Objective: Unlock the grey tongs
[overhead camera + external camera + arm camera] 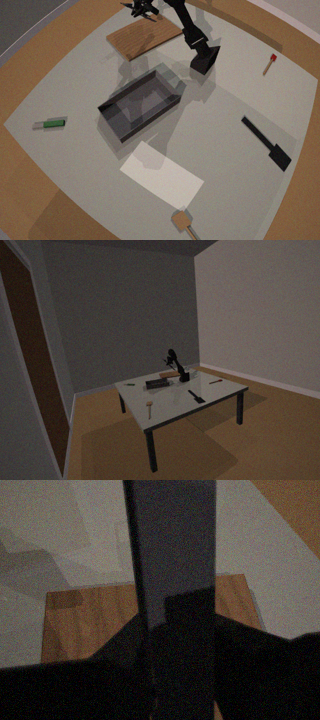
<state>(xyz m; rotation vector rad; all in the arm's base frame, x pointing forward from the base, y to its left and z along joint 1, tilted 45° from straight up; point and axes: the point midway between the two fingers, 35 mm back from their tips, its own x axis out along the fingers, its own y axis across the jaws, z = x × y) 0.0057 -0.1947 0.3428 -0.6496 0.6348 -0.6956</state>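
The grey tongs (151,19) (172,367) (175,540) are off the roasting tin, held in the air near the wooden board (121,38) (165,375) (90,625). My gripper (138,11) (168,362) (168,618) is shut on them around their middle. In the exterior view they slant, with the left end higher and the right end lower. In the wrist view they run up the middle between the black fingers, with the board beyond. I cannot tell which end is the tips, nor whether they are locked. The roasting tin (151,120) (155,385) stands empty.
A green-handled tool (54,123) (130,384) lies left of the tin. A white sheet (162,175) lies in front of it. A black spatula (280,157) (199,400), a red-headed tool (273,57) (219,380) and a wooden tool (181,220) (149,403) also lie on the table.
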